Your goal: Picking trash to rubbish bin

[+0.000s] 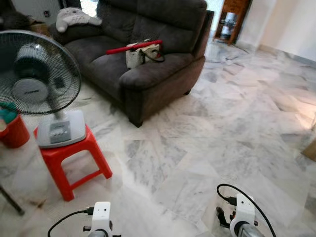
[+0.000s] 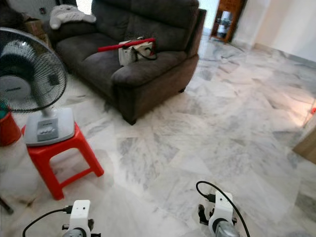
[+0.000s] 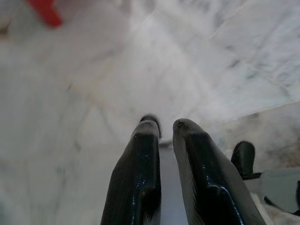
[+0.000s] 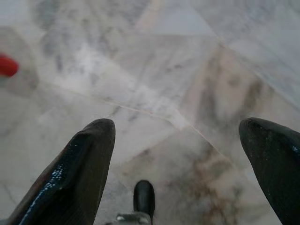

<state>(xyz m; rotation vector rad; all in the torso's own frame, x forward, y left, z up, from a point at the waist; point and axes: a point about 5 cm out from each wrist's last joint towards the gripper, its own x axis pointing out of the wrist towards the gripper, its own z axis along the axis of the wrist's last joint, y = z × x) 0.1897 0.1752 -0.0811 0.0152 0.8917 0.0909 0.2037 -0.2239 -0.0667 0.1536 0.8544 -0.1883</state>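
Fan (image 1: 34,74) on red stool (image 1: 74,160) beside sofa (image 1: 143,54).

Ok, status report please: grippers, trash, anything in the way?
Left gripper shut, right gripper open, both empty. No trash sighted; red bin at far left, behind the fan. Sofa ahead, fan on red stool left.

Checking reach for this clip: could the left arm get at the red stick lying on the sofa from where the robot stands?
Probably not. The red stick lies far across the floor on the sofa, while the left gripper hangs low over marble.
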